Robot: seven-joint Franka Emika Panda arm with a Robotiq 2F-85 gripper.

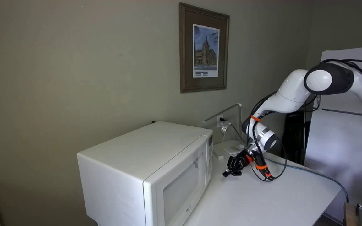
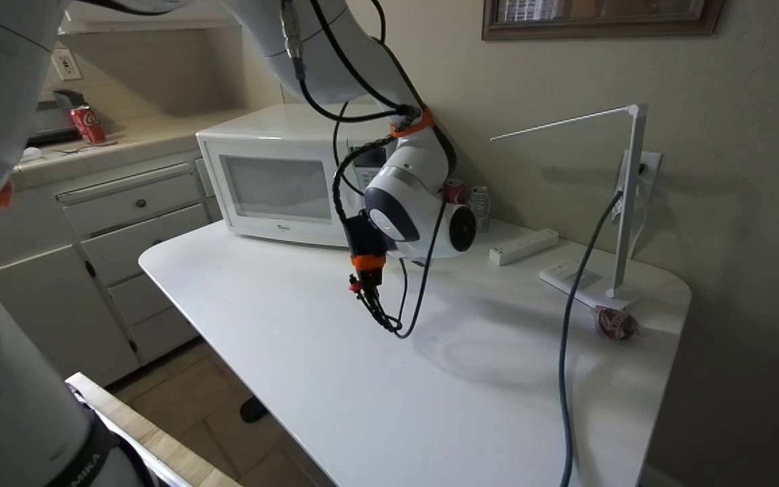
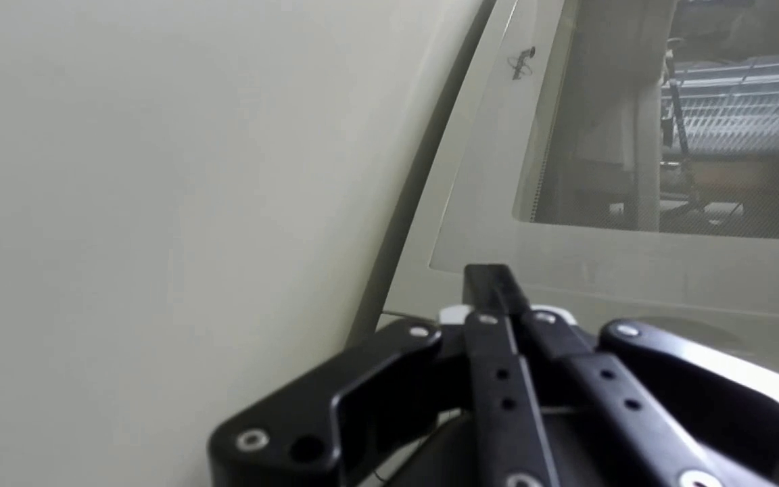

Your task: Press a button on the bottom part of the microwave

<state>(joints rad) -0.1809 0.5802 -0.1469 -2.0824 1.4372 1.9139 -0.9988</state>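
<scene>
The white microwave [image 1: 149, 147] stands on a table, its door shut; it also shows in an exterior view [image 2: 278, 189] and in the wrist view [image 3: 477, 182]. Its narrow control strip [image 1: 210, 155] is at the end of the front nearest the arm, and part of it shows in an exterior view [image 2: 370, 172]. The lower strip is hidden behind the arm there. In the wrist view my gripper [image 3: 494, 287] is shut with nothing between the fingers and covers the strip's place. My gripper [image 1: 227, 172] is in front of the strip, low over the table, apart from the microwave.
The white table [image 2: 362, 385] reaches toward the front. Two cans [image 2: 479, 206] stand behind the arm beside the microwave. A power strip [image 2: 523, 247], a desk lamp [image 2: 631, 196], a wrapped item [image 2: 616, 323] and a thick cable [image 2: 569, 338] are along the wall side.
</scene>
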